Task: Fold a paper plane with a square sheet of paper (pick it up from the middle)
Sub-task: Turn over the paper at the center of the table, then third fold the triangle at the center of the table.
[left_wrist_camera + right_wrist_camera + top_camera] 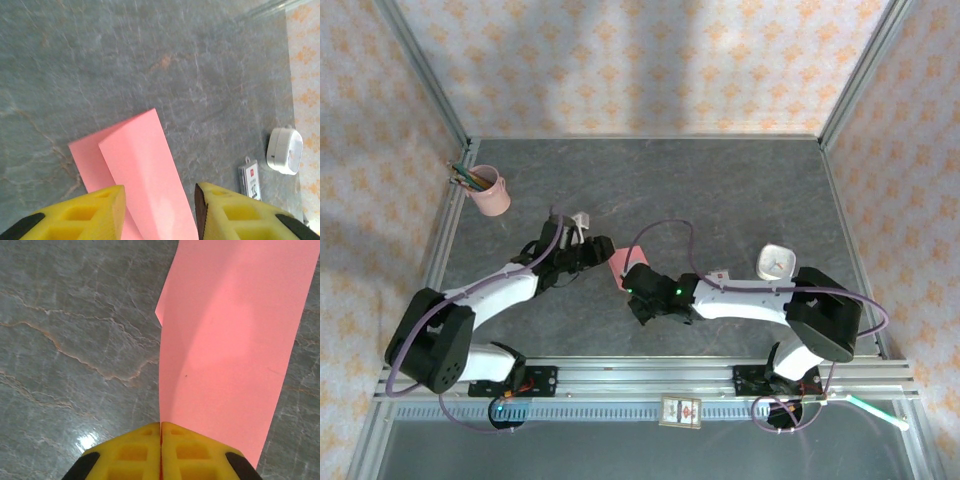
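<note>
**Folded sheet between the two grippers.** The salmon-pink sheet of paper (618, 262), folded over on itself, is seen near the middle of the table (740, 190), between the two arms. In the right wrist view, the yellow fingers (192, 452) of the right gripper (630, 276) are pressed together, and an edge of the sheet is pinched in their seam. In the left wrist view, the fingers (80, 215) of the left gripper (602, 250) are set apart with the sheet between them; whether they touch it cannot be told. A pink pencil cup (490, 192) is placed near the far left corner, and a small white box (777, 262) towards the right edge.
</note>
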Controlling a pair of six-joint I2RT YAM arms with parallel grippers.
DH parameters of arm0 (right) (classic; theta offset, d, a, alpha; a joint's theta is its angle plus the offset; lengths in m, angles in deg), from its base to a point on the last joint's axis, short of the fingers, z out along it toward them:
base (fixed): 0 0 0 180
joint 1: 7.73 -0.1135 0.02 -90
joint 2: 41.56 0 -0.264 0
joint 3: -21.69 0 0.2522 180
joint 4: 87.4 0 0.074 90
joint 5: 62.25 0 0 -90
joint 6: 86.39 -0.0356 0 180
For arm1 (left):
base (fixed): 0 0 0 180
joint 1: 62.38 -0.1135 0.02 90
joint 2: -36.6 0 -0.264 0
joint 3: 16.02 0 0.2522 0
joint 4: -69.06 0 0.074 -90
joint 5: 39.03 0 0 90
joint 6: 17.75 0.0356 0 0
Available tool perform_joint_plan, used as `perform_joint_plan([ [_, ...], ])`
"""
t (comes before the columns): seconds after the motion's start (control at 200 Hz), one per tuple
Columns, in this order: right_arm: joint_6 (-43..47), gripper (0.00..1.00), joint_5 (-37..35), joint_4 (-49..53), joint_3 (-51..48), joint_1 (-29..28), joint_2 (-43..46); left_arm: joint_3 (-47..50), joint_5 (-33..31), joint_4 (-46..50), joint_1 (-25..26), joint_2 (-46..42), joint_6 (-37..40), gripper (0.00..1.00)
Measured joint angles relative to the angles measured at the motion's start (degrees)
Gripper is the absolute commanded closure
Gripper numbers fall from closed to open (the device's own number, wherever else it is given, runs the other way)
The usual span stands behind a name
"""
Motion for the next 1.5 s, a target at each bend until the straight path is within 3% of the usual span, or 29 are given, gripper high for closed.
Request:
perform_joint_plan([
  [0.25,-0.9,0.88,0.9,-2.73,0.0,0.0,-0.98,-5.66,2.49,-0.07,3.34,8.13,0.17,0.6],
  [0.866,-1.53,0.88,2.64,-8.59,0.0,0.07,-3.98,-15.04,2.05,5.73,4.04,23.96,6.34,0.64],
  [1.502,-2.69,0.82,11.89,-15.28,-4.22,4.85,-4.24,-16.44,2.36,5.46,4.52,25.44,9.18,0.65],
])
